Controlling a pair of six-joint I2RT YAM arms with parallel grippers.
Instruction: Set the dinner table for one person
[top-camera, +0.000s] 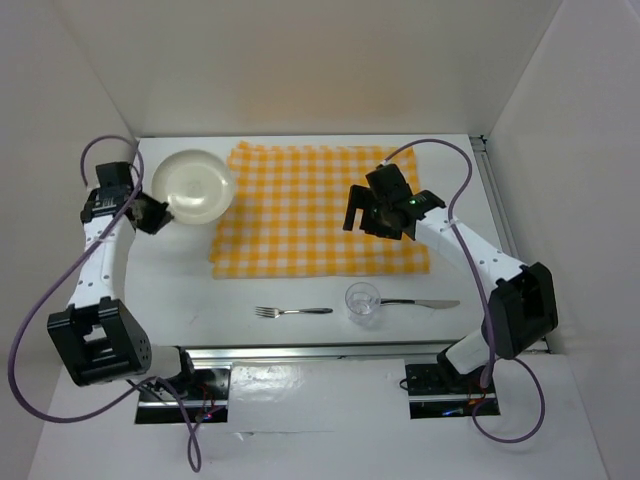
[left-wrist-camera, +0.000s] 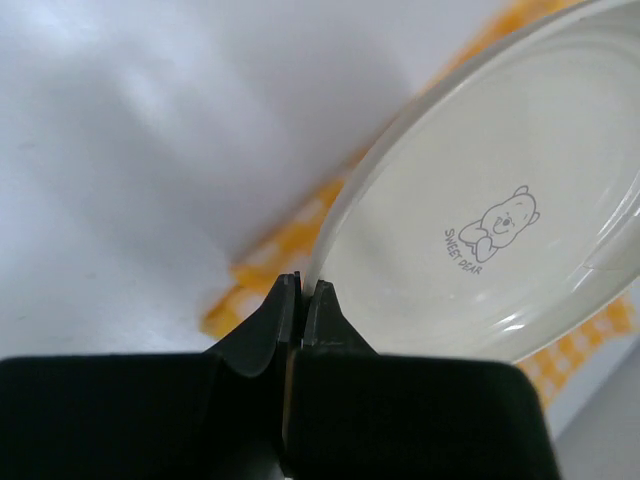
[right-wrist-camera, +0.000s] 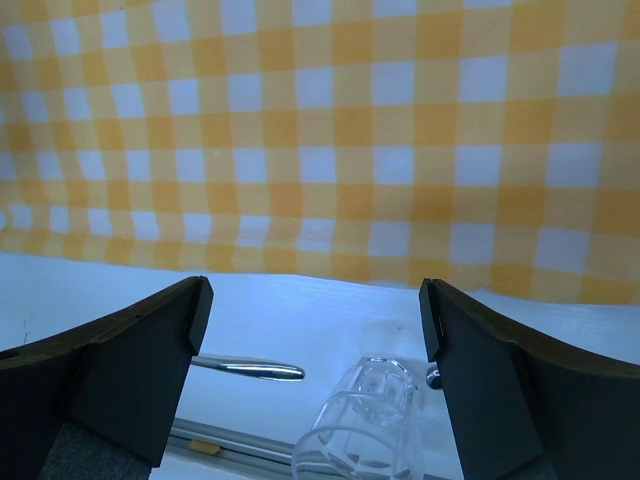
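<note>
Tabletop (top-camera: 180, 290): white and walled, it fills my overhead view, with a metal rail along the near edge by the arm bases.
Checked cloth (top-camera: 300, 210): yellow and white, spread flat on the far middle of the tabletop.
Plate (top-camera: 192, 185): pale and round, at the cloth's far-left corner. On my left wrist feed it overlaps the cloth edge, and I can see a small bear printed inside.
Left end effector (left-wrist-camera: 300, 295): pressed together on the plate's rim, pinching it at the plate's left edge.
Right end effector (right-wrist-camera: 315, 330): fingers spread wide and gripping nothing. It hangs over the right part of the cloth.
Fork (top-camera: 292, 311): lying on the bare tabletop in front of the cloth, tines to the left.
Glass (top-camera: 363, 301): clear, upright, just right of the fork's handle.
Knife (top-camera: 420, 303): lying flat, right beside the glass, on its right.
</note>
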